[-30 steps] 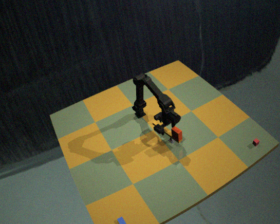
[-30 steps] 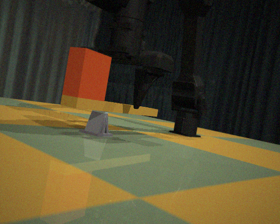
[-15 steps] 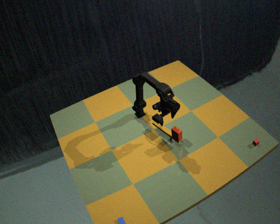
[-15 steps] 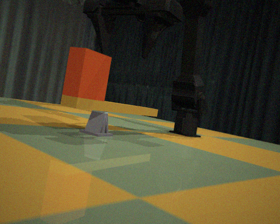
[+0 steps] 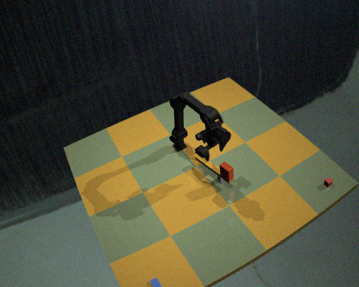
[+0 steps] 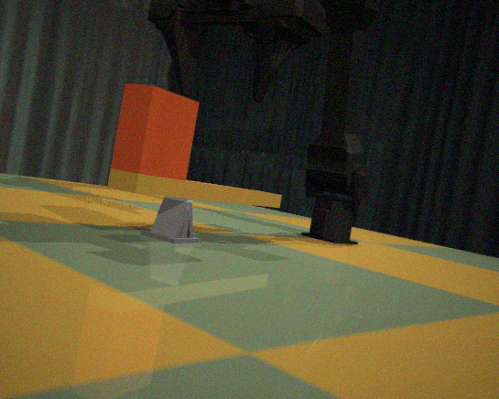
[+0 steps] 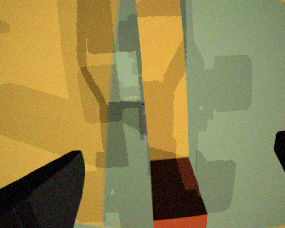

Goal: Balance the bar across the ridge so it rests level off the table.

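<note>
The yellow bar [image 5: 215, 168] [image 6: 239, 193] [image 7: 164, 98] lies across the grey-purple ridge [image 5: 220, 180] [image 6: 174, 220], which is beneath it nearer the bar's block end. An orange-red block [image 5: 226, 172] [image 6: 161, 133] [image 7: 179, 223] stands upright on that end of the bar. In the exterior view the bar looks about level, and both ends appear clear of the table. My gripper [image 5: 215, 155] [image 6: 221, 97] [image 7: 185, 152] is wide open and empty above the bar, with its fingertips clear of bar and block. Most of the ridge is hidden under the bar in the wrist view.
A small red cube [image 5: 328, 182] lies near the right corner of the checkered table [image 5: 215, 250]. A blue block [image 5: 155, 282] lies at the front left, cut off by the frame. The arm's base [image 5: 178, 141] [image 6: 331, 215] stands behind the bar's free end.
</note>
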